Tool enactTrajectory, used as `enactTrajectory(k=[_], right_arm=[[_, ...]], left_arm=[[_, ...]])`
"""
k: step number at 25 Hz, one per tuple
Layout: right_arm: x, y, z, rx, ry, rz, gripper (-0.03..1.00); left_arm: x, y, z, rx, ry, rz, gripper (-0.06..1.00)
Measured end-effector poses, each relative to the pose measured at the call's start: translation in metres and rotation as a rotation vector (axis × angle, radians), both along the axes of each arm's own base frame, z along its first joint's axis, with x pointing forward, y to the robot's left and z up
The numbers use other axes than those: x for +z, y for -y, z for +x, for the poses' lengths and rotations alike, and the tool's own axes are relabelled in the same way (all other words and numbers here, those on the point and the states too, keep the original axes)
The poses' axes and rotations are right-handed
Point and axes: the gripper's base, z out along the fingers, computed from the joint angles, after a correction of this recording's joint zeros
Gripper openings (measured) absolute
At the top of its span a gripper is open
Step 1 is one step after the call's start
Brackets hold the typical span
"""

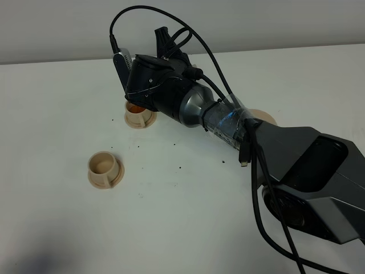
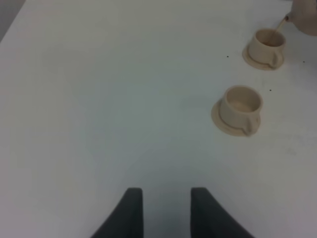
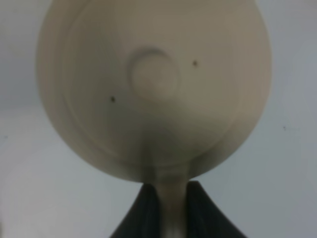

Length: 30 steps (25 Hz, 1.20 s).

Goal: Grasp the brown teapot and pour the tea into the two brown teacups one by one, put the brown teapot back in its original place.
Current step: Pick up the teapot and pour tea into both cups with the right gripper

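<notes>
We see a white worktop [image 1: 171, 228] under a pale grey wall [image 1: 274, 23], with small dark specks [image 1: 180, 168] scattered around its middle.

From the high camera, the right arm [image 1: 199, 108] reaches in from the near right corner, and its wrist hangs over the far cup [image 1: 140, 116]. This cup stands left of the middle, towards the far edge, and there is orange liquid in it. The near cup [image 1: 104, 170] stands well apart from it, further left and closer to the near edge; its inside looks pale. The disc [image 1: 266, 117] lies right of the middle, half hidden behind the arm. We cannot make out the teapot or the jaws here.

From the left wrist, the left gripper [image 2: 166, 193] hovers over bare worktop, its two dark fingers [image 2: 132, 213] parted and holding nothing. Both cups stand ahead of it. The teapot [image 2: 306, 15] shows only at the corner of the frame, just above the far cup, and a thin brown line runs from it down to that cup's mouth.

From the right wrist, the teapot fills the frame, with its lid knob [image 3: 155, 74] facing the camera. The right gripper [image 3: 171, 187] is clamped on the pot's handle [image 3: 171, 213], which passes between its dark fingers [image 3: 143, 213].
</notes>
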Motion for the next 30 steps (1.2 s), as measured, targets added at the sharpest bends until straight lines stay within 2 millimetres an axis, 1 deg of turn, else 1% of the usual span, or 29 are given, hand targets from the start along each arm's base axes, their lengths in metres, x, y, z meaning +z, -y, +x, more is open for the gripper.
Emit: enactTrajectory(k=[15, 30], right_arm=[[0.0017, 0.0010, 0.0011, 0.003, 0.021, -0.023, 0.13], [0.0028, -0.0022, -0.0020, 0.014, 0.034, -0.035, 0.13]], left_arm=[[0.0000, 0.0000, 0.0000, 0.000, 0.000, 0.000, 0.28], [0.0000, 0.0000, 0.0000, 0.000, 0.000, 0.000, 0.28]])
